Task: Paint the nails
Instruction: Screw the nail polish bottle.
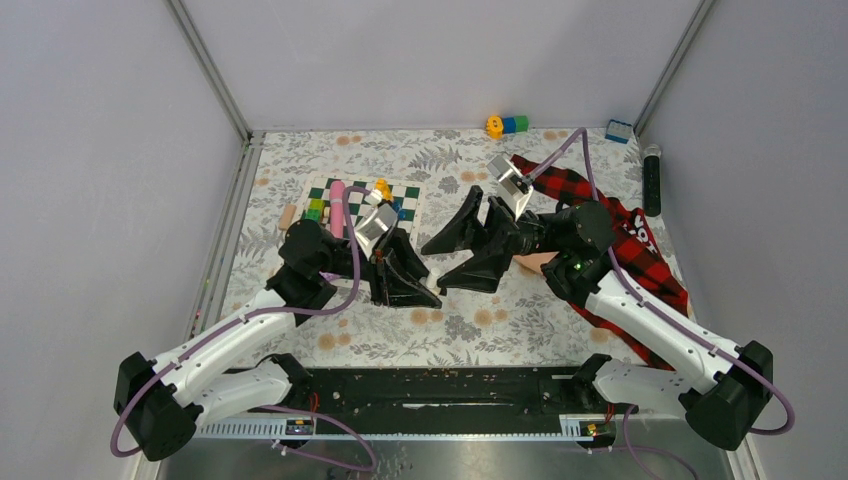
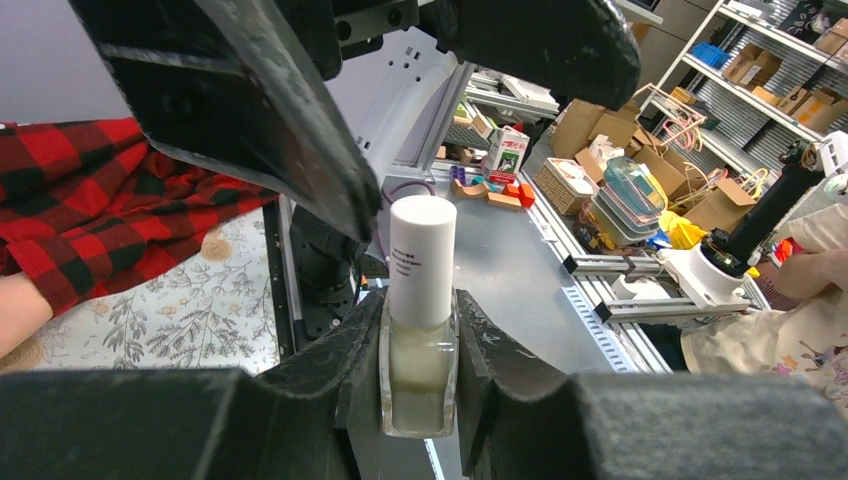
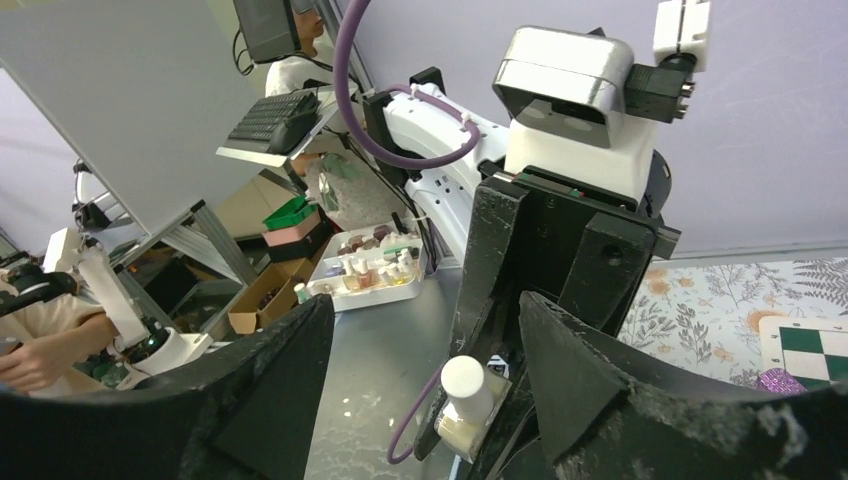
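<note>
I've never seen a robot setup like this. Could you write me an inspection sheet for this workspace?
Surface: floral-patterned tablecloth, lying flat.
Job's things: pale dummy hand in a red-and-black plaid sleeve, mostly under the right arm; nails not visible. Clear glass polish bottle with white cap, cap on.
Clutter: green-and-white checkered mat carrying a pink cylinder and small coloured blocks; black cylinder at the right edge.
Hands: left hand shut on the bottle; right hand open, empty, facing the bottle.
Cables: purple cables looping along both arms.
Surroundings: grey walls; shelves of boxes beyond.
</note>
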`<act>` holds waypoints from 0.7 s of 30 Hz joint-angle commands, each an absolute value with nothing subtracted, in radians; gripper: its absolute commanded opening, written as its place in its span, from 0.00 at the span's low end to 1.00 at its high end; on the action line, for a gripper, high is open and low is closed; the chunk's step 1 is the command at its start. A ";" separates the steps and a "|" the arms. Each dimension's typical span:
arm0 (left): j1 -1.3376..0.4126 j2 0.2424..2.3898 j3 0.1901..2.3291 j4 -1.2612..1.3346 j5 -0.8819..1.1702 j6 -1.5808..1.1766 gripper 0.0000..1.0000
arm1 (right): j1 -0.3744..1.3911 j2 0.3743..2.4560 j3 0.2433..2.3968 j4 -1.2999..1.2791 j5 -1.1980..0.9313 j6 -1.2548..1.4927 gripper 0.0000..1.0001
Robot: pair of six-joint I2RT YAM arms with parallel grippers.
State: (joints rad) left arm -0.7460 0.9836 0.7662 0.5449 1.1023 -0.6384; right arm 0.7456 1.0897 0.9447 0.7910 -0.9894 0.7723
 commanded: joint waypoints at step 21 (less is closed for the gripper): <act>-0.745 0.931 0.751 0.748 1.051 -0.713 0.00 | 0.814 1.144 1.034 0.712 -1.095 0.731 0.05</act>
State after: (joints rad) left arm -0.7555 0.9657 0.7551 0.6758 1.0992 -0.7280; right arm 0.7921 1.1568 0.9874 0.7677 -1.0561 0.7563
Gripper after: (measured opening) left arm 0.259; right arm 0.213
